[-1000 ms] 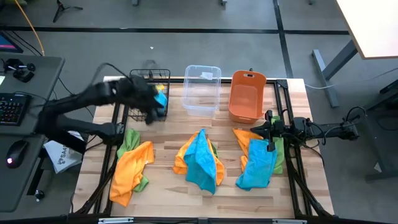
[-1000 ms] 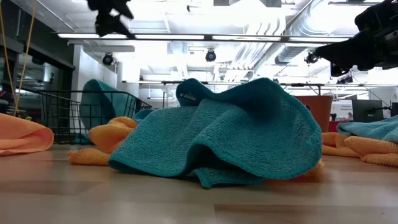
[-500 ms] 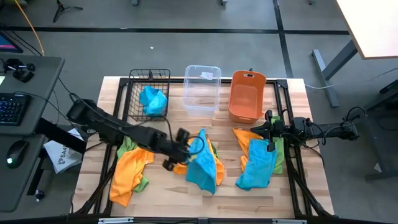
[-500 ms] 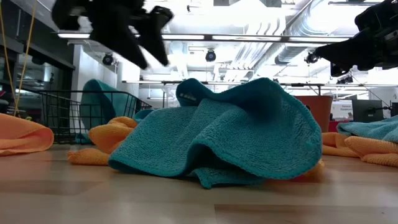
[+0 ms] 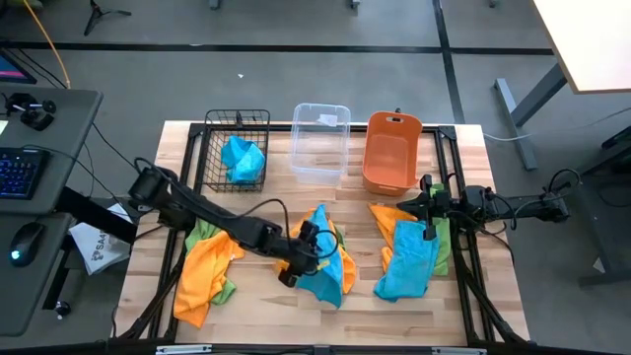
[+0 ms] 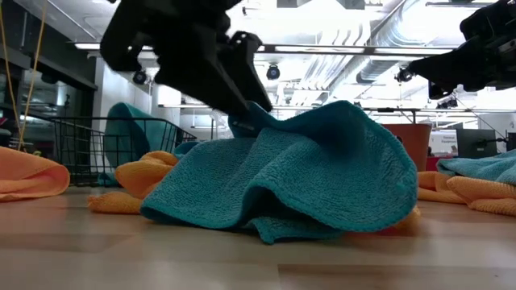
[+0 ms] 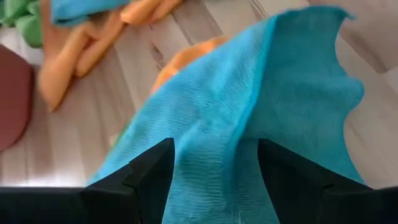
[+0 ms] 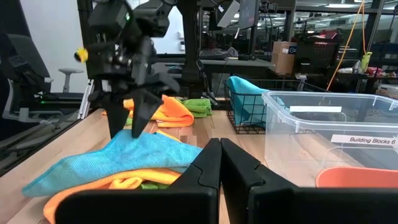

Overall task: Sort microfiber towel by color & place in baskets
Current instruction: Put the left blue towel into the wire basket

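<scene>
The left gripper (image 5: 301,258) hovered, fingers spread, over the turquoise towel (image 5: 320,258) at mid-table. Pinching its raised fold alone should spare the orange towel (image 5: 344,264) beneath.

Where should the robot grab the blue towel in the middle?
Grip the raised ridge of the middle turquoise towel, coming down at a slant from above. It lies bunched over orange cloth, so its hump gives open fingers a fold to pinch. The left gripper is already there, fingers spread.
</scene>
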Controlling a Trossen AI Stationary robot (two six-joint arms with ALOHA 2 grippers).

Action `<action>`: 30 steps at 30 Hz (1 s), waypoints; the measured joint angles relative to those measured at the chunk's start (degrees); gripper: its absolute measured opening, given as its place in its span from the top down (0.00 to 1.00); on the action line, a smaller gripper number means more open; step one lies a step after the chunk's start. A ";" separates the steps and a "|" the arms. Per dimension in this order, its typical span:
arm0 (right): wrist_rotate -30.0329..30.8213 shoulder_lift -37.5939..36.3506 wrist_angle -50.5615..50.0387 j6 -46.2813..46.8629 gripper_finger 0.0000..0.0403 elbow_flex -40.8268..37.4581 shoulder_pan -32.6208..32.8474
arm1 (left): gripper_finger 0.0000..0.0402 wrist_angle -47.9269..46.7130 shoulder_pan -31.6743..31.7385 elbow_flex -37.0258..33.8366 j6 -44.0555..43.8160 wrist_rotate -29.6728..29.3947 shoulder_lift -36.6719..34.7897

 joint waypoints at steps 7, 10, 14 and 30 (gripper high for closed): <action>0.00 0.00 0.00 -0.03 1.00 0.02 -0.02 | 0.50 0.15 -1.05 0.00 -3.19 -10.21 2.19; 0.00 0.00 -0.01 0.02 1.00 0.02 0.00 | 0.62 -1.03 -0.67 0.00 -6.20 -14.18 1.43; 0.00 0.00 0.00 -0.02 1.00 0.02 -0.02 | 0.91 -3.53 0.78 0.00 -10.04 -12.21 -1.35; 0.00 0.02 -0.02 -0.05 1.00 0.02 -0.02 | 1.00 -16.45 10.85 3.63 -4.28 -45.73 -45.20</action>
